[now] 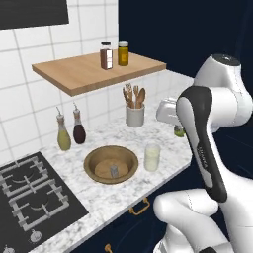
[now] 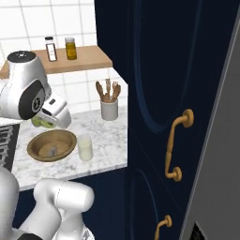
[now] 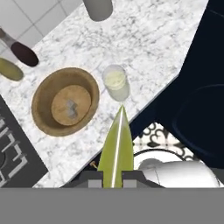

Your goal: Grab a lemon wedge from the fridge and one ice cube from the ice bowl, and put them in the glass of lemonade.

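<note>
While clamped on the lemon wedge, gripper above marble counter, glass of lemonade beside ice bowl, cubes inside.

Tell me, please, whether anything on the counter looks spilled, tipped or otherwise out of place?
Nothing stands out. The glass stands upright beside the bowl, the ice sits inside the bowl, and the bottles are upright. The gripper holds the wedge.
</note>
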